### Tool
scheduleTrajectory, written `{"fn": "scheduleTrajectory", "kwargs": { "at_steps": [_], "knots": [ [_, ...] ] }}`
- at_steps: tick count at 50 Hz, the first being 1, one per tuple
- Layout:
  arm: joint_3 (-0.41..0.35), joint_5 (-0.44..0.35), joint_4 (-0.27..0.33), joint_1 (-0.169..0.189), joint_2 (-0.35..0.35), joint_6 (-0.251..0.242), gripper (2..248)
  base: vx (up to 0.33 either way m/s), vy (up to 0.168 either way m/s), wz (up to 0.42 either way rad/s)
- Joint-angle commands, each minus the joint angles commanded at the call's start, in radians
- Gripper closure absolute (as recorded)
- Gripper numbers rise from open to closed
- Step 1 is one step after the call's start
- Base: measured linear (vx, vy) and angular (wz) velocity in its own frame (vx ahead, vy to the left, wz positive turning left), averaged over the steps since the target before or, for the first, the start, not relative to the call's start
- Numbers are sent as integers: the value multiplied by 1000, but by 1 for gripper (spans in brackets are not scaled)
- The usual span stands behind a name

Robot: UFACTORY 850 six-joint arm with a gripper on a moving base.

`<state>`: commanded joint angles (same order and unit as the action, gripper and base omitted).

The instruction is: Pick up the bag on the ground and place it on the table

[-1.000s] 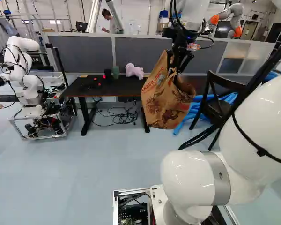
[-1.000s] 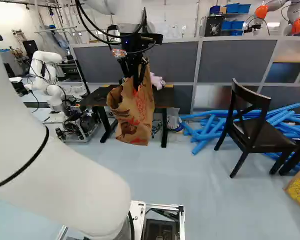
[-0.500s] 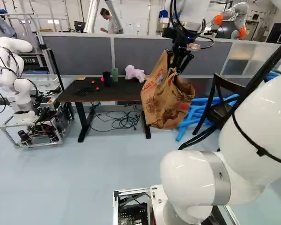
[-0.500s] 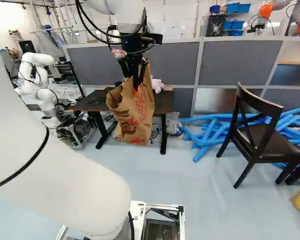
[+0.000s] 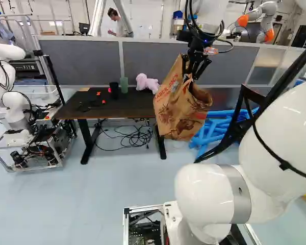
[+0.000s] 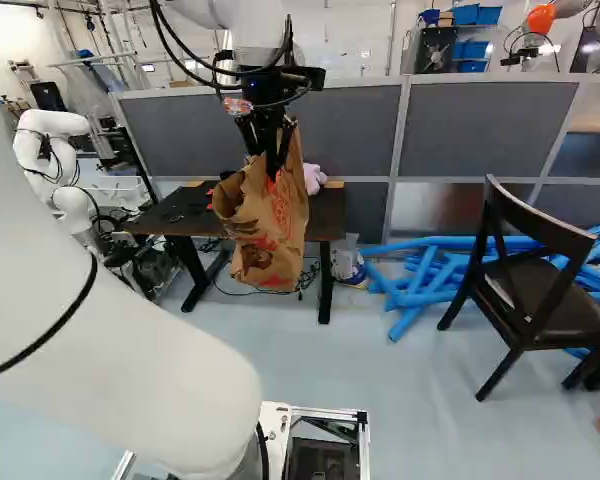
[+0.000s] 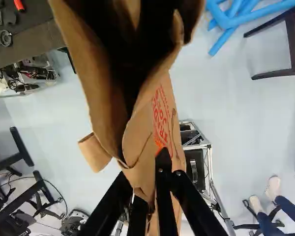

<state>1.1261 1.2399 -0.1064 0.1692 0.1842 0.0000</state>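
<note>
My gripper (image 5: 195, 70) is high in the left base view, shut on the upper rim of the brown paper bag (image 5: 177, 113). Below it the bag hangs clear of the floor with its mouth gaping, overlapping the right end of the dark table (image 5: 117, 110) in that view. In the wrist view the gripper (image 7: 147, 189) has a fold of the bag (image 7: 160, 115) pinched between its black fingers; the open bag spreads ahead of them. The dark tabletop (image 7: 27, 42) shows beyond one side of the bag.
On the table are a pink plush toy (image 5: 147, 83), a green cup (image 5: 124, 84) and a black cup (image 5: 113, 90). Cables lie underneath. A black chair (image 6: 530, 290) and blue tubes (image 6: 430, 275) are to the right. Another robot (image 5: 15, 109) stands left; a grey partition (image 6: 495, 128) runs behind.
The base has moved forward: table, chair and tubes look nearer, and the other robot has shifted left in the left base view. Arm and held bag keep their pose above the base.
</note>
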Motion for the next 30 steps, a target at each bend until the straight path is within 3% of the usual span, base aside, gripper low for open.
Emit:
{"fn": "scheduleTrajectory", "kwargs": {
  "at_steps": [14, 30],
  "knots": [
    [0, 0, 0, 0, 0, 0, 229, 222, 2, -6],
    [0, 0, 0, 0, 0, 0, 229, 186, -45, 0]
  ]
}}
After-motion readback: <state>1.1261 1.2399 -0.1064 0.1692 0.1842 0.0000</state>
